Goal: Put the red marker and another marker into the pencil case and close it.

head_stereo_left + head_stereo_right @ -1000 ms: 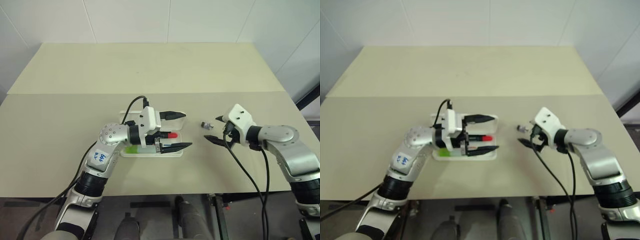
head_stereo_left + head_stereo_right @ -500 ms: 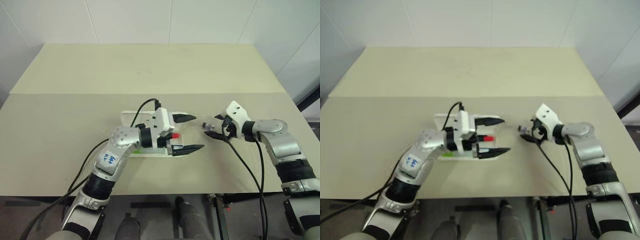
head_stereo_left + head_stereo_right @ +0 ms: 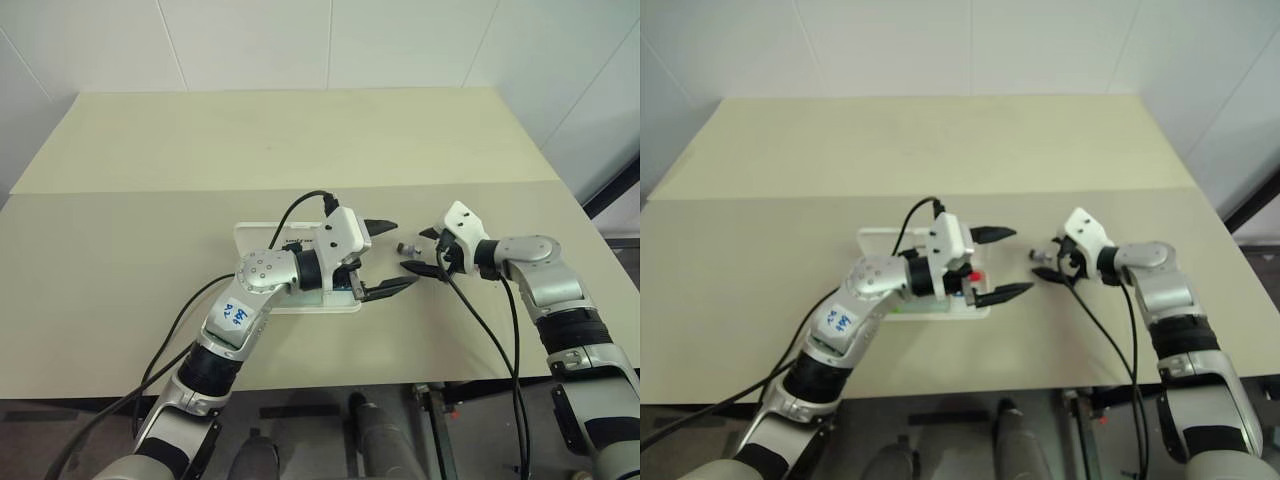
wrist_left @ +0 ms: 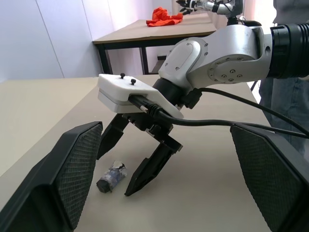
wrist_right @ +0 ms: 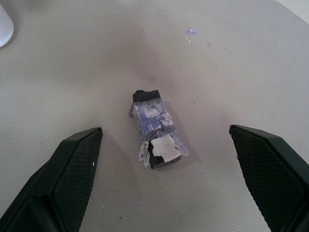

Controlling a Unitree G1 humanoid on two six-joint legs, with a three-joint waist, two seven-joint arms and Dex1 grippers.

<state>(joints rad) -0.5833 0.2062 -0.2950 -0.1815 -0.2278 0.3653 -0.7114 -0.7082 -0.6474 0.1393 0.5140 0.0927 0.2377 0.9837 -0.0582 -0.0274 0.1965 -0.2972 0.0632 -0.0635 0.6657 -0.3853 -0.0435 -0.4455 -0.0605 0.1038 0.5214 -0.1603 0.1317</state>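
Observation:
The pencil case (image 3: 262, 240) lies open and flat on the table, a white case whose inside is mostly covered by my left arm. The red marker's cap (image 3: 977, 276) peeks out inside the case beside my left hand. Another marker is hidden. My left gripper (image 3: 385, 257) is open and level, reaching past the case's right end with nothing between its fingers. My right gripper (image 3: 420, 250) is open just beyond it, its fingers on either side of a small grey taped piece (image 5: 155, 128) lying on the table, apart from both pads.
The grey piece (image 3: 408, 248) lies between the two grippers, whose fingertips come close together. In the left wrist view, another table with a red cloth (image 4: 164, 15) stands behind, and a person's leg (image 4: 285, 101) beside the table. The table's seam (image 3: 150, 186) runs behind the case.
My left gripper has moved right, out past the case's right end. My right gripper has come forward and down until its fingers flank the grey piece. The camera has also shifted.

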